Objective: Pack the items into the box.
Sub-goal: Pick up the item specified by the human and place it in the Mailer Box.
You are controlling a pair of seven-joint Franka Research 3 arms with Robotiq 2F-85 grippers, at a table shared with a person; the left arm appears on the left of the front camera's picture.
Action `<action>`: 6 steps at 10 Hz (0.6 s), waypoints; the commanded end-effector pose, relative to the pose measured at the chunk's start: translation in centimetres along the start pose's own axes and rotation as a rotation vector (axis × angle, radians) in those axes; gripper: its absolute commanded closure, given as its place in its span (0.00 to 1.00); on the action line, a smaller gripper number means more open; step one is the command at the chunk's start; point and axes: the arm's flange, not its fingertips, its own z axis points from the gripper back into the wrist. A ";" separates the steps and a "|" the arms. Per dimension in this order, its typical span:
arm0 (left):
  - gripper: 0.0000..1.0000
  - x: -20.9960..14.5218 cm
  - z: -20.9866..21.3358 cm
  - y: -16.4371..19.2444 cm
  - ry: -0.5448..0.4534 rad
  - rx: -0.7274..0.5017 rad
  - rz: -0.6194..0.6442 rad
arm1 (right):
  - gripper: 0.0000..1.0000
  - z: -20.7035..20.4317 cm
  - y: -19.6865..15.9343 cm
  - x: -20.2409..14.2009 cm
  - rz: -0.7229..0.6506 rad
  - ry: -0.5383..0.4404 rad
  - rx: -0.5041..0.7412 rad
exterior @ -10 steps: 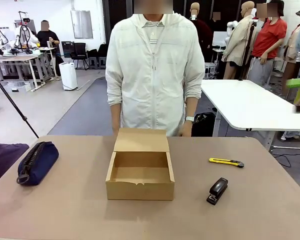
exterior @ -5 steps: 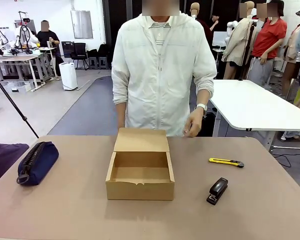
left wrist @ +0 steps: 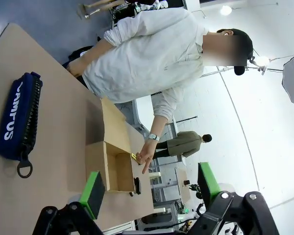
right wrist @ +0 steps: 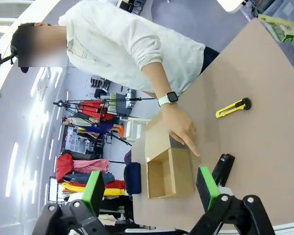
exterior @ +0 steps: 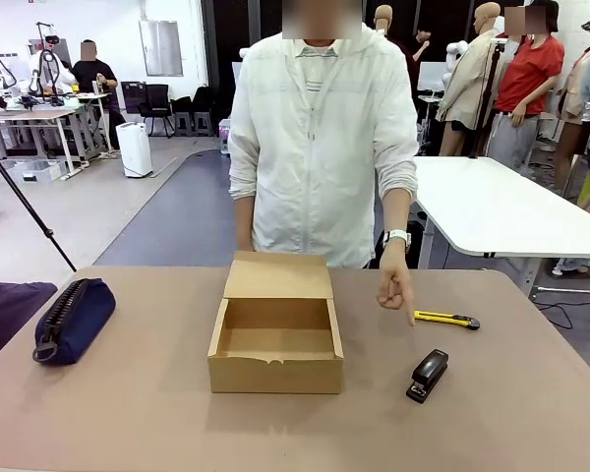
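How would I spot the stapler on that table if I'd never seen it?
Find the open cardboard box in the middle of the table. On the robot's right of it lie two small things. The stapler is nearer the robot, squat and black; the utility knife beyond it is slim and yellow.

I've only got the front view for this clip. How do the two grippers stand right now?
Observer: In its own wrist view, the left gripper is open and empty.
Operator: And the right one?
Observer: The right gripper is also open, with nothing held.
Operator: Is there anything about the pouch that I can't see from the front?
Observer: Yes. In the left wrist view, the pouch has white lettering along its side.
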 end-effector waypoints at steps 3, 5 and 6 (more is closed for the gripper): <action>0.00 0.3 -0.1 0.1 -0.005 -0.016 -0.013 | 0.00 0.1 0.0 0.3 0.015 -0.009 0.028; 0.00 0.3 -0.1 0.1 -0.005 -0.016 -0.013 | 0.00 0.3 -0.2 0.0 -0.007 -0.001 -0.001; 0.00 0.3 -0.1 0.1 -0.005 -0.016 -0.013 | 0.00 -3.3 0.8 0.5 0.027 0.096 -0.099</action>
